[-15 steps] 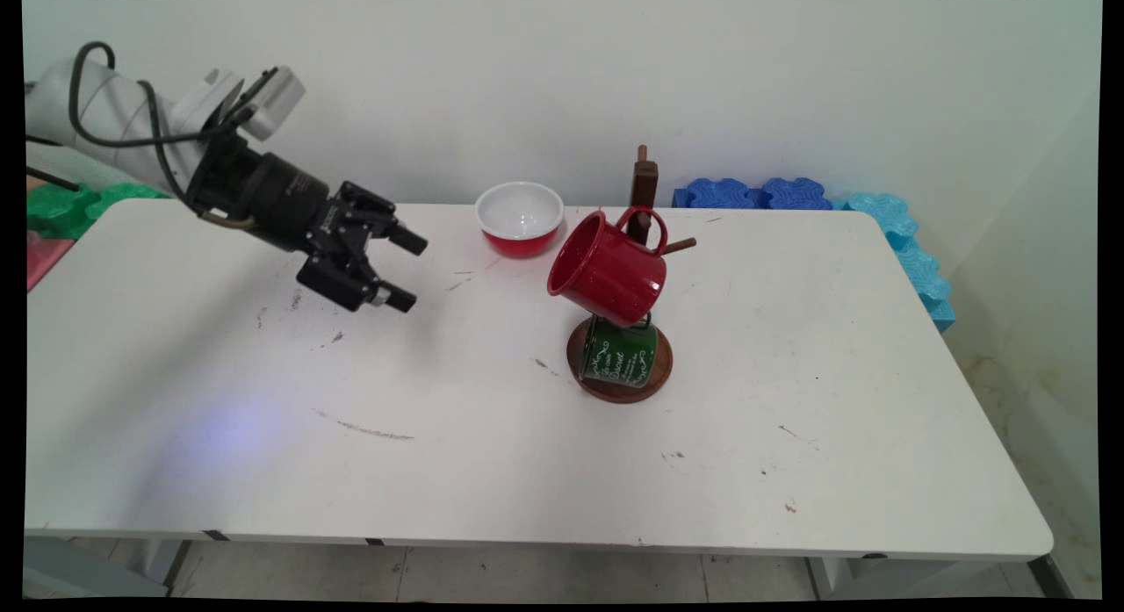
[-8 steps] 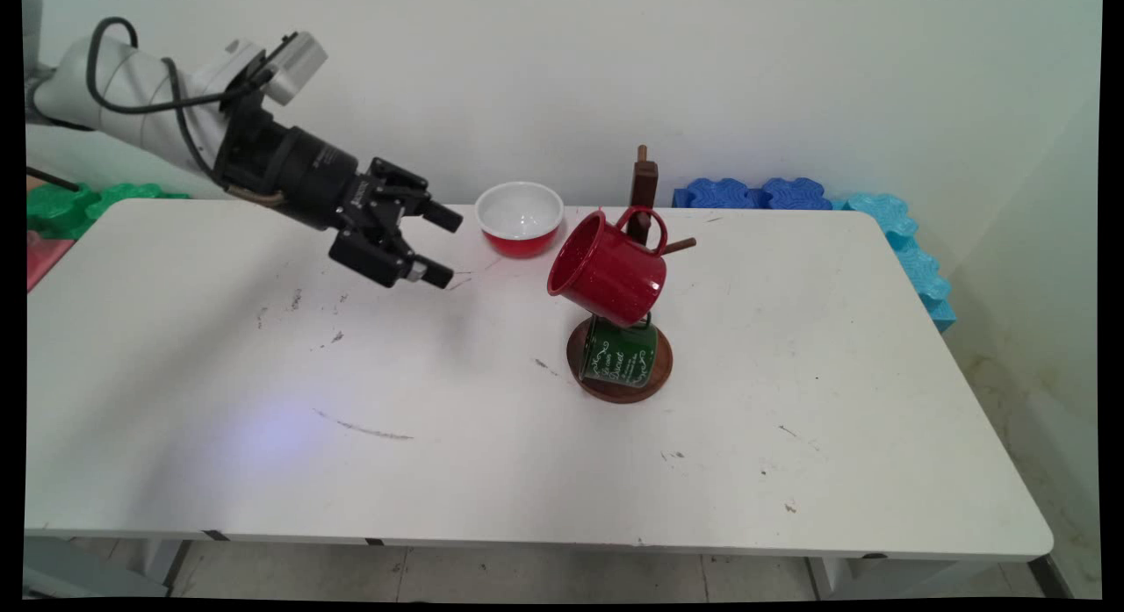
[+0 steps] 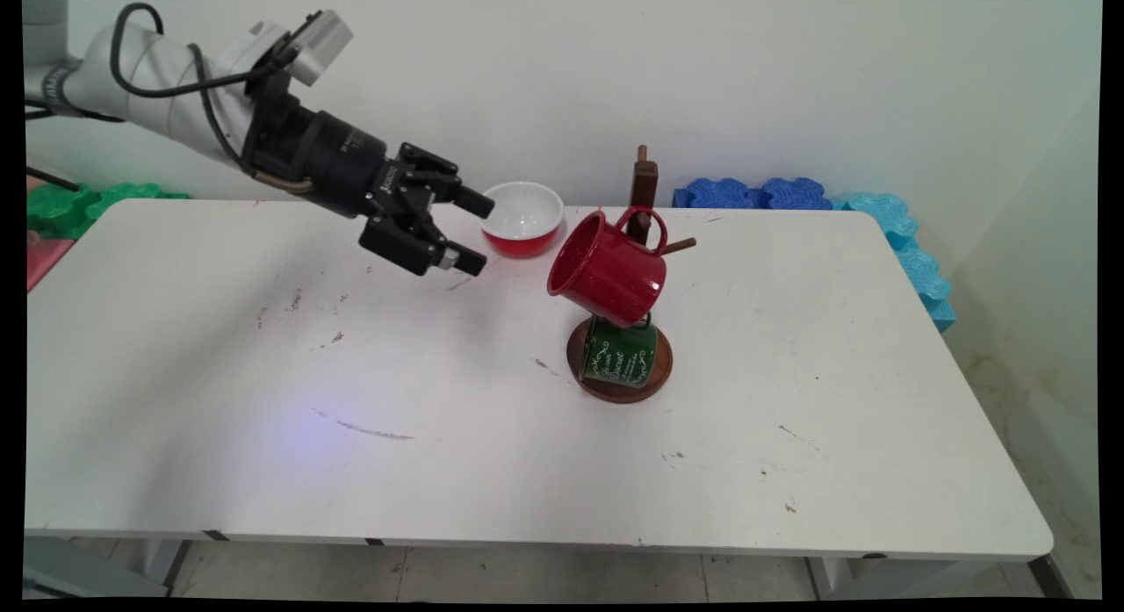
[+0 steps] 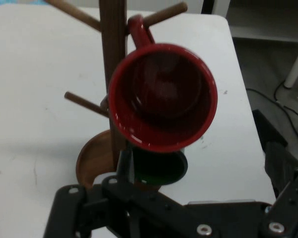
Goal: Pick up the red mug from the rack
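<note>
pincer (image 3: 474, 233) released, empty | has advanced above the counter (image 3: 439, 401) | bowl (image 3: 520, 217) just beside it | red mug (image 3: 608, 274) on rack (image 3: 643, 190) straight ahead, nearer now

White ornate lettering on green mug (image 3: 620, 357), too small to read.
</note>
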